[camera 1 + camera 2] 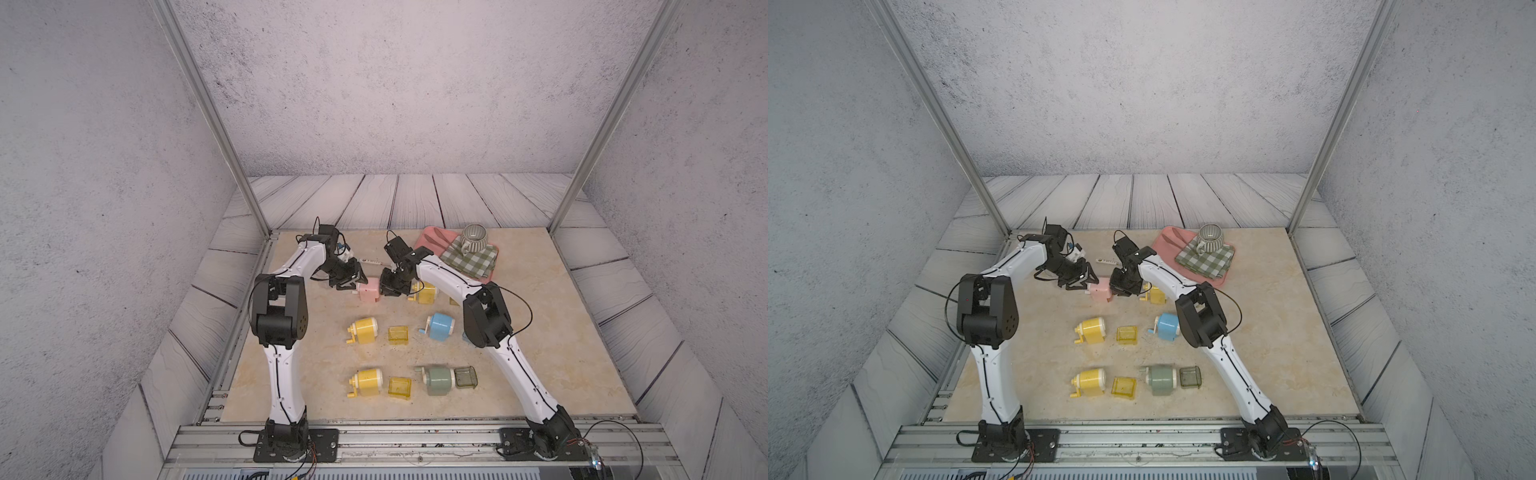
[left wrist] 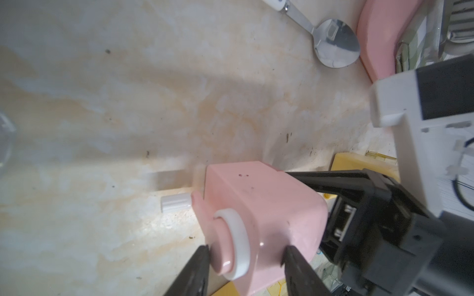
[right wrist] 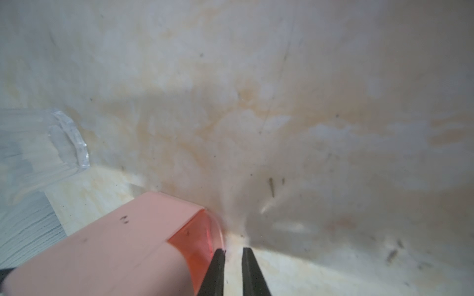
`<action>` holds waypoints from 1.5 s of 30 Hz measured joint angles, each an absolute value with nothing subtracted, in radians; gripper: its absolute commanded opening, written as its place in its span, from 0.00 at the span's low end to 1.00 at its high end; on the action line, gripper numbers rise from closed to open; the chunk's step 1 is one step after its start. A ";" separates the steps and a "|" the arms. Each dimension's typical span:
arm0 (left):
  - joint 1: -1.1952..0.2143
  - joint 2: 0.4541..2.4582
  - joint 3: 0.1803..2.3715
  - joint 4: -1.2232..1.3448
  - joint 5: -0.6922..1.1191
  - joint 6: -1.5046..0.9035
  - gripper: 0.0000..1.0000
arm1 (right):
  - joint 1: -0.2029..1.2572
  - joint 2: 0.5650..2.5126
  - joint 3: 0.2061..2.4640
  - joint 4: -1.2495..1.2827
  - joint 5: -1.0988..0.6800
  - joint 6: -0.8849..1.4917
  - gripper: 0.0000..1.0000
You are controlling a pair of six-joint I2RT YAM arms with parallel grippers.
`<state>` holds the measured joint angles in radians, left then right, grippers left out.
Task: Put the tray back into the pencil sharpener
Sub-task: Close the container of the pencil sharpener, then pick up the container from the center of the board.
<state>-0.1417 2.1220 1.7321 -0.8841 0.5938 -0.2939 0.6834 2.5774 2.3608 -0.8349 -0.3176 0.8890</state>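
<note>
A pink pencil sharpener (image 1: 369,289) (image 1: 1100,289) stands on the marble table between my two grippers. In the left wrist view my left gripper (image 2: 247,252) is part open around the pink pencil sharpener (image 2: 269,200): one finger rests on its white-ringed crank hub, the other on its body. The translucent pink tray (image 3: 195,238) sits in the sharpener's (image 3: 115,243) other end, its end face flush with the opening. My right gripper (image 3: 233,249) stands narrowly open and holds nothing; one finger touches the tray's end face. In both top views the left gripper (image 1: 357,284) and right gripper (image 1: 384,289) flank the sharpener.
Nearer the front stand two yellow sharpeners (image 1: 363,330) (image 1: 368,382) with yellow trays (image 1: 398,334) (image 1: 400,387), a blue sharpener (image 1: 440,326), and a green sharpener (image 1: 438,379) with its tray (image 1: 465,377). Another yellow sharpener (image 1: 424,292) sits under the right arm. A cup (image 1: 473,237) on cloth and a spoon (image 2: 333,43) lie behind.
</note>
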 measured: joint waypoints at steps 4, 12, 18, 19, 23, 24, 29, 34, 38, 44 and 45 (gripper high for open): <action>-0.142 2.079 1.731 -0.892 0.590 -0.291 0.63 | 0.684 2.505 2.342 -0.841 -0.283 0.859 0.26; -0.139 1.865 1.710 -0.879 0.577 -0.296 0.66 | 0.694 2.254 2.209 -0.845 -0.200 0.767 0.37; -0.139 1.621 1.514 -0.842 0.543 -0.334 0.65 | 0.729 2.038 2.034 -0.893 -0.095 0.701 0.45; -0.139 1.594 1.485 -0.840 0.538 -0.341 0.65 | 0.735 2.007 2.003 -0.897 -0.082 0.699 0.46; -0.140 1.525 1.377 -0.859 0.513 -0.370 0.66 | 0.761 1.877 1.858 -0.919 -0.031 0.706 0.50; -0.140 1.512 1.353 -0.867 0.504 -0.377 0.66 | 0.767 1.852 1.828 -0.927 -0.026 0.706 0.50; -0.151 1.457 1.277 -0.920 0.463 -0.418 0.67 | 0.780 1.806 1.740 -0.963 -0.025 0.707 0.50; -0.189 1.414 1.245 -0.970 0.437 -0.477 0.68 | 0.797 1.809 1.682 -1.019 -0.028 0.707 0.50; -0.224 1.382 1.207 -0.986 0.411 -0.529 0.68 | 0.811 1.793 1.625 -0.998 -0.039 0.707 0.49; -0.232 1.320 1.093 -0.973 0.408 -0.616 0.66 | 0.836 1.783 1.594 -0.989 -0.045 0.706 0.46; -0.232 1.319 1.083 -0.966 0.410 -0.627 0.66 | 0.839 1.784 1.593 -0.988 -0.044 0.706 0.45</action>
<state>-0.2317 1.3190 1.0832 -0.9657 0.4095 -0.6273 0.8387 1.7840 1.5932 -0.9882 -0.0444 0.7059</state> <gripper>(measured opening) 0.663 0.463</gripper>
